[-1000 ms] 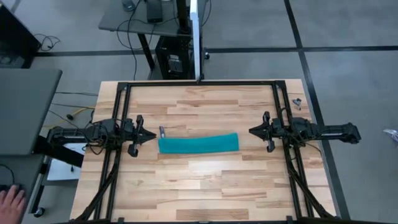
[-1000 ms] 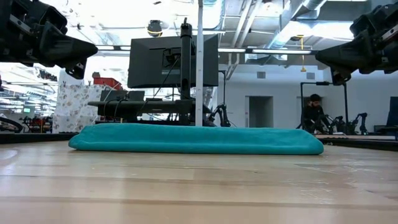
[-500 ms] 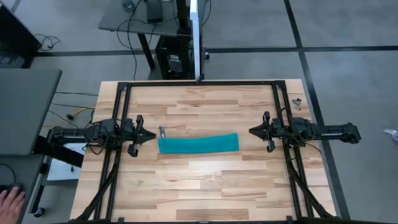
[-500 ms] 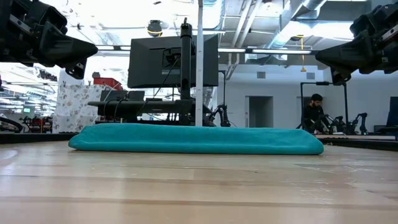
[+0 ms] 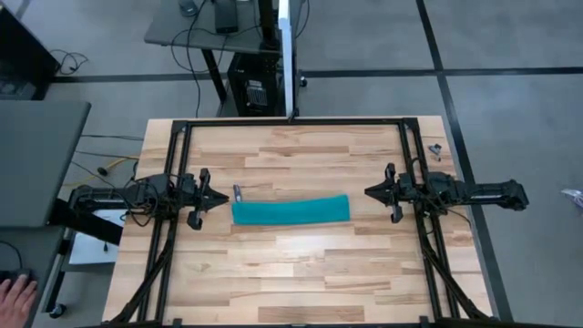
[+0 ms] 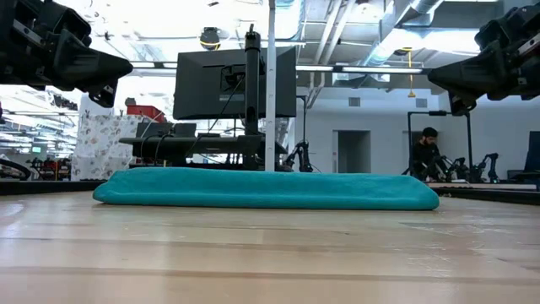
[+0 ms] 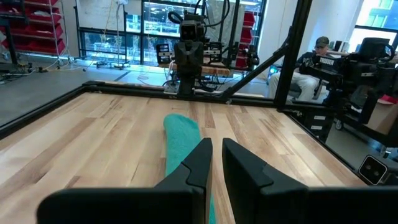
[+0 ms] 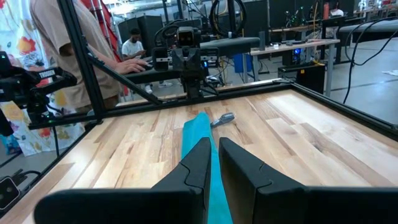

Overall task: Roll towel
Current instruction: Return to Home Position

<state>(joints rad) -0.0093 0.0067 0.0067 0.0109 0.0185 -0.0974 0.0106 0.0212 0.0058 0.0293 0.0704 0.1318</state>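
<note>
L end effector (image 5: 221,199) sat just off the left end of the towel (image 5: 291,210), fingers nearly together on nothing; the towel lay mid-tabletop (image 5: 301,273) as a long, slightly bowed teal strip, w/ R end effector (image 5: 369,191) off its right end, likewise near-closed and empty. Judged: rolling done, both arms clear of cloth, only parking left. High view gave plan layout + end gaps; low view alone showed both end effectors raised above the tabletop and the bundle low, flattish, not a tight round roll.
</note>
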